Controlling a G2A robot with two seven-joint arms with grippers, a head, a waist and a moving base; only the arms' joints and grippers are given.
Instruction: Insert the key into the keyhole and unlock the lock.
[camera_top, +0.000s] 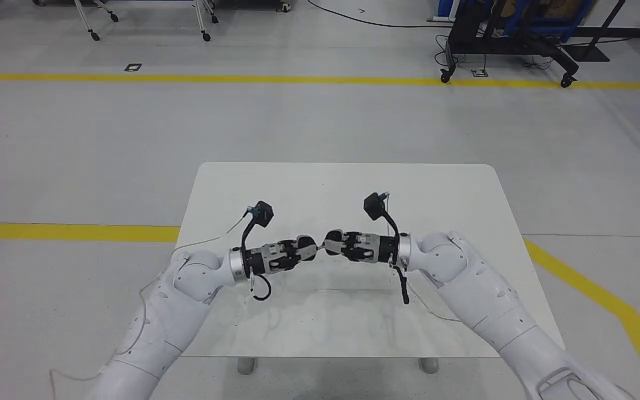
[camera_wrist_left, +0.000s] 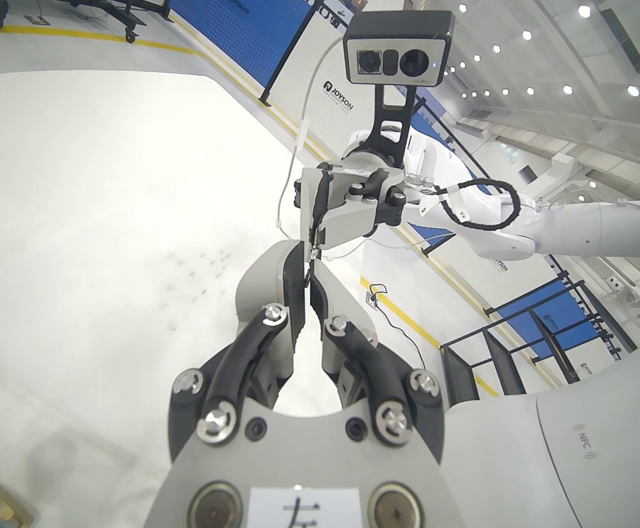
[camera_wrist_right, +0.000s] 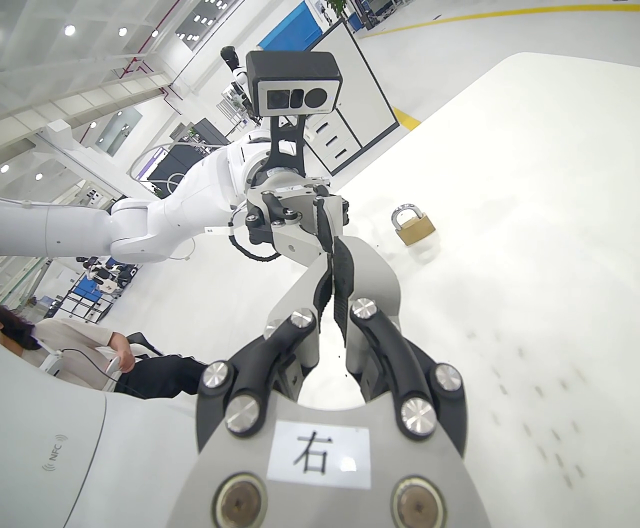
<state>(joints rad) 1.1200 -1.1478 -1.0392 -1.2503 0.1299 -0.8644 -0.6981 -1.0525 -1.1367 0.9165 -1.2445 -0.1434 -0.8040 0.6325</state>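
I've got L gripper (camera_wrist_left: 306, 262) & R gripper (camera_wrist_right: 336, 255) both clamped tip-to-tip, prob. on the key (camera_wrist_left: 313, 248); lock (camera_wrist_right: 414, 227) sits on table (camera_top: 450, 190) below, left of them, nearer L arm.

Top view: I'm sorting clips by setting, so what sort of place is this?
Probably a large industrial robotics hall or test lab: yellow lane lines on a grey floor, wheeled equipment frames beyond the white table, and a high ceiling with rows of spotlights.

White table (camera_top: 440, 195), a brass padlock (camera_wrist_right: 414, 227) alone on its surface
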